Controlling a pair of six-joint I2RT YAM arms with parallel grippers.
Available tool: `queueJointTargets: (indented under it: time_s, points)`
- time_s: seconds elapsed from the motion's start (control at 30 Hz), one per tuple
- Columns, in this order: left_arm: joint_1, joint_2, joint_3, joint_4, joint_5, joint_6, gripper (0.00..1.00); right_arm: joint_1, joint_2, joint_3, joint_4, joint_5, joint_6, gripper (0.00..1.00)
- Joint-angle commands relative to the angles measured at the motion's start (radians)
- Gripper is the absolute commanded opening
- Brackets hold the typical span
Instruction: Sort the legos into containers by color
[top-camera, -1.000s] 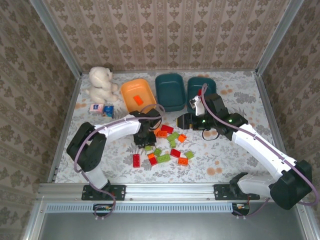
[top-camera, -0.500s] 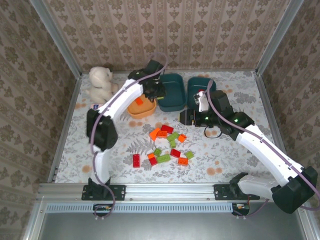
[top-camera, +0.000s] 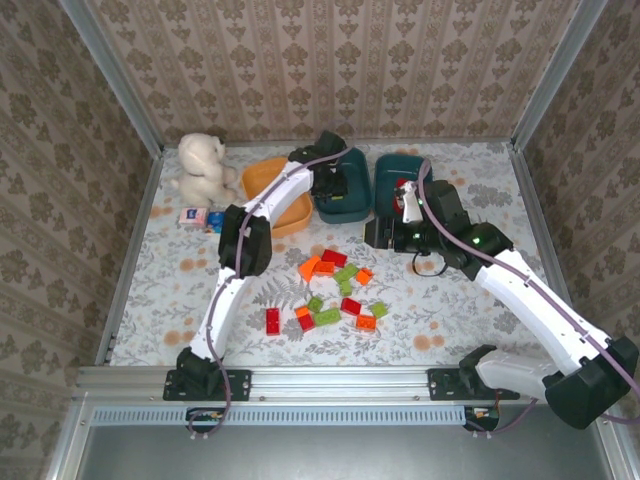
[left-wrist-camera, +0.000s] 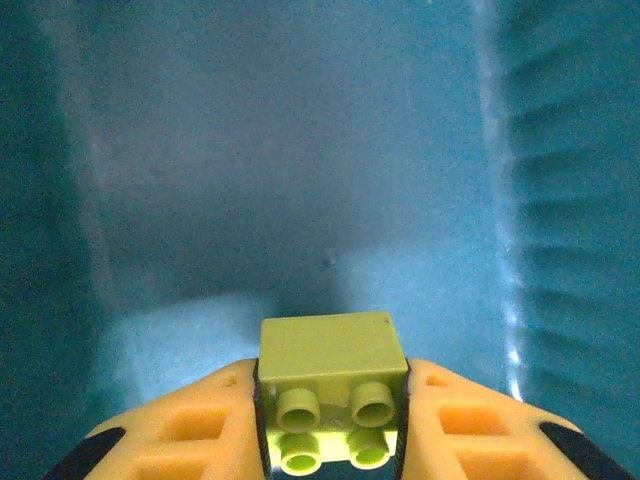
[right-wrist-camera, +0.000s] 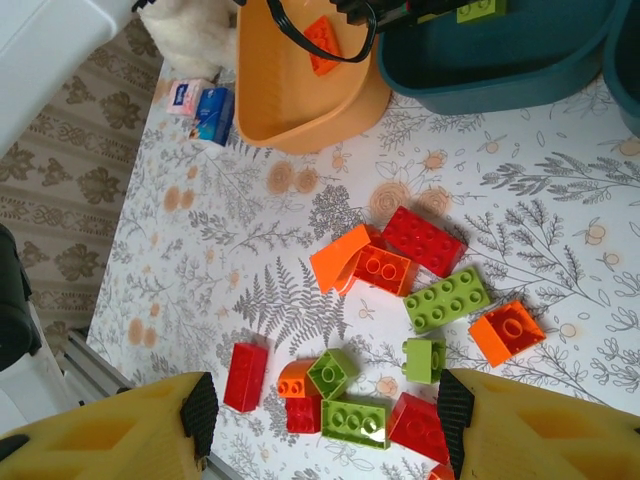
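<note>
Top external: left arm (top-camera: 268, 208) outstretched, end effector (top-camera: 336, 188) clamping green lego (left-wrist-camera: 332, 385) inside teal tub (top-camera: 347, 213).

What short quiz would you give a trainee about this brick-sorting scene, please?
1. True or false: the left gripper is shut on a light green brick over a teal tub.
2. Which colour is the lone visible brick in the orange tub? A red, B orange, C light green.
3. Fill in: the right gripper hangs ___ above the loose bricks, holding nothing.

Key: 1 true; 2 B; 3 open.
</note>
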Motion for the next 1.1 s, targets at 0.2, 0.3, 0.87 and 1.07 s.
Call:
queueJointTargets:
  time_s: [0.2,0.3,0.87,1.07]
  points:
    - [0.008,0.019,0.057,-0.002,0.036,-0.022,0.52,-0.016,-0.035,-0.001,-0.051,0.028,0.009,0.64]
    - [0.008,0.001,0.058,-0.002,0.038,-0.022,0.55,-0.016,-0.032,0.005,-0.056,0.027,0.002,0.64]
    - [0.045,-0.561,-0.324,0.101,-0.024,-0.147,0.61,0.166,0.089,0.133,-0.189,0.178,-0.199,0.63]
    - [0.092,-1.042,-0.848,0.120,-0.113,-0.206,0.61,0.395,0.327,0.215,-0.144,0.198,-0.180,0.62]
